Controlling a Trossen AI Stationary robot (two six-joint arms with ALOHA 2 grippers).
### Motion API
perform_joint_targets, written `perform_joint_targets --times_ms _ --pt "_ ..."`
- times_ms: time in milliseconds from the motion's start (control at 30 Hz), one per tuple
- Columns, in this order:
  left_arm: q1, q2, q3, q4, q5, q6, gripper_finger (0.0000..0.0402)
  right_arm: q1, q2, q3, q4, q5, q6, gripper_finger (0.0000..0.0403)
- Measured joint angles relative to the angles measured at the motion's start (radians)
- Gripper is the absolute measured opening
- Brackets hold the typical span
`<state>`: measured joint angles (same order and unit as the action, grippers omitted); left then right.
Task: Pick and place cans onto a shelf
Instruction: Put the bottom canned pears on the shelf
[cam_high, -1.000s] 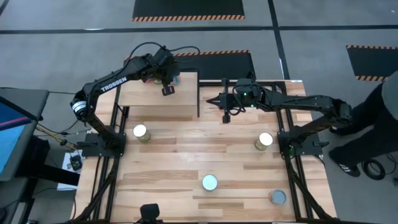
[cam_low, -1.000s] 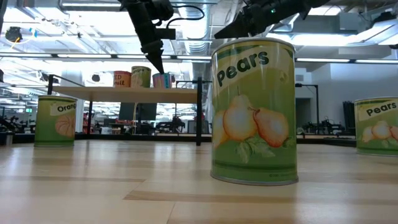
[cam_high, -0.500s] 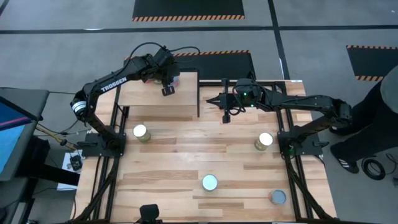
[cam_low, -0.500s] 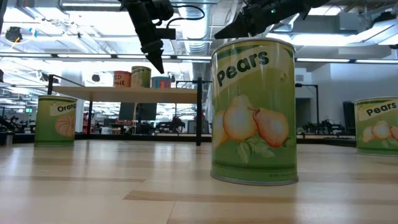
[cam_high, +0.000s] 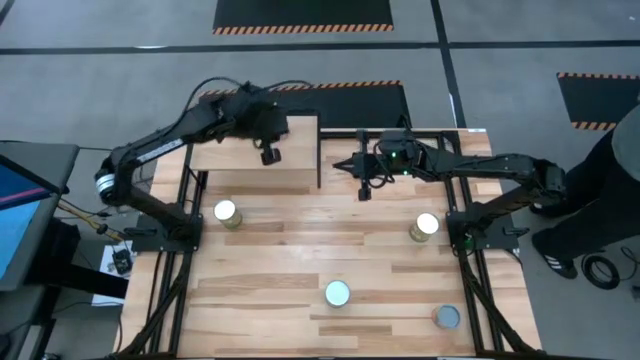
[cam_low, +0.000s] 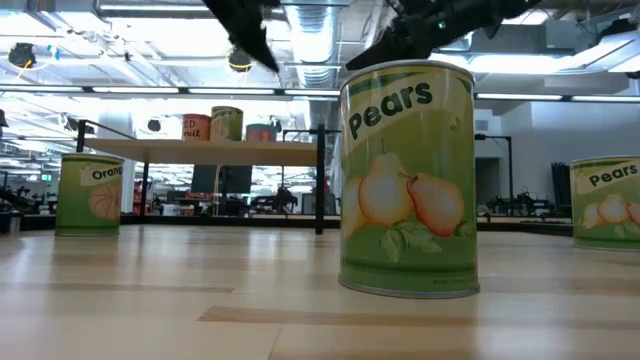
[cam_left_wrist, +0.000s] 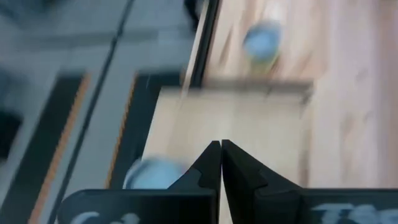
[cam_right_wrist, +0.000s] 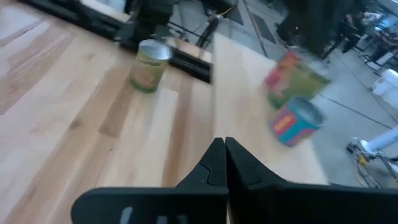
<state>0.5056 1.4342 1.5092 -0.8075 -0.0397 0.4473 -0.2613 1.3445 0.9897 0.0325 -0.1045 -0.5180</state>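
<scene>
The plywood shelf (cam_high: 250, 165) stands at the table's far left. Three cans stand upright on it, a red one (cam_low: 196, 127), a green one (cam_low: 227, 123) and a pink one with a blue lid (cam_right_wrist: 293, 122). My left gripper (cam_left_wrist: 221, 163) hangs shut and empty above the shelf (cam_high: 268, 155). My right gripper (cam_right_wrist: 221, 155) is shut and empty above the table just right of the shelf (cam_high: 364, 190). More cans stand upright on the table: one at the left (cam_high: 227, 212), one at the right (cam_high: 427, 225), two near the front (cam_high: 338, 293) (cam_high: 446, 317).
A dark post (cam_high: 320, 160) runs along the shelf's right side. Black frame rails (cam_high: 180, 230) (cam_high: 460, 235) hold the arm bases at both table sides. A person stands beyond the table's right edge (cam_high: 610, 180). Bare planks lie at the table's middle (cam_high: 330, 235).
My left gripper has gone up, away from the cans on the shelf, and a little toward the table's near edge. The pink can at the shelf's right end now shows free of the fingers in the low view. It has gone from tipped to upright; the other cans have not moved.
</scene>
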Motion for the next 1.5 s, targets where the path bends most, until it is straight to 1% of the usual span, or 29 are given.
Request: perform_joint_targets --times_ms 67,200,267,367,467,500,600,633,700,800,900,1000,1067,1133,1233,1333,1500 --pt "-0.041 -0.064 -0.083 0.116 0.007 -0.001 0.0002 0.030 0.002 -0.060 0.070 0.000 0.011 0.0004" --pt "-0.127 -0.196 -0.299 0.366 0.008 -0.059 0.0002 0.107 0.002 -0.177 0.292 -0.007 0.055 0.0006" --pt "-0.175 -0.263 -0.423 0.515 0.006 -0.090 0.0002 0.147 0.002 -0.212 0.330 -0.003 0.080 0.0006" --pt "-0.251 -0.344 -0.619 0.753 0.009 -0.128 0.0002 0.211 0.002 -0.228 0.322 0.015 0.129 0.0006" --pt "-0.322 -0.390 -0.797 0.998 0.015 -0.163 0.0002 0.289 0.002 -0.228 0.285 0.105 0.154 0.0008" --pt "-0.345 -0.394 -0.846 1.054 0.035 -0.169 0.0001 0.314 0.002 -0.228 0.275 0.147 0.150 0.0008" --pt "-0.413 -0.370 -0.931 1.108 0.121 -0.181 0.0001 0.379 -0.001 -0.216 0.222 0.260 0.121 0.0008" --pt "-0.438 -0.350 -0.938 1.100 0.133 -0.197 0.0001 0.394 -0.012 -0.213 0.189 0.285 0.114 0.0008" --pt "-0.492 -0.304 -0.938 1.094 0.124 -0.228 0.0001 0.411 -0.028 -0.209 0.149 0.312 0.116 0.0008" --pt "-0.585 -0.219 -0.913 1.096 0.104 -0.224 0.0000 0.399 -0.066 -0.238 0.160 0.297 0.152 0.0005" --pt "-0.673 -0.131 -0.865 1.097 0.096 -0.193 0.0000 0.371 -0.080 -0.308 0.285 0.233 0.190 0.0005" --pt "-0.742 -0.038 -0.794 1.080 0.019 -0.180 0.0000 0.338 -0.077 -0.397 0.448 0.158 0.222 0.0005" --pt "-0.779 0.016 -0.737 1.046 0.007 -0.173 0.0000 0.315 -0.076 -0.446 0.548 0.129 0.234 0.0005" --pt "-0.819 0.063 -0.674 0.980 0.019 -0.164 0.0000 0.295 -0.076 -0.474 0.601 0.113 0.256 0.0005" --pt "-0.876 0.129 -0.586 0.877 0.028 -0.160 0.0002 0.268 -0.091 -0.483 0.600 0.095 0.299 0.0006" --pt "-0.923 0.187 -0.492 0.801 0.027 -0.158 0.0021 0.251 -0.091 -0.483 0.606 0.085 0.309 0.0007" --pt "-0.975 0.276 -0.342 0.624 0.005 -0.157 0.0082 0.223 -0.104 -0.484 0.622 0.079 0.330 0.0006"
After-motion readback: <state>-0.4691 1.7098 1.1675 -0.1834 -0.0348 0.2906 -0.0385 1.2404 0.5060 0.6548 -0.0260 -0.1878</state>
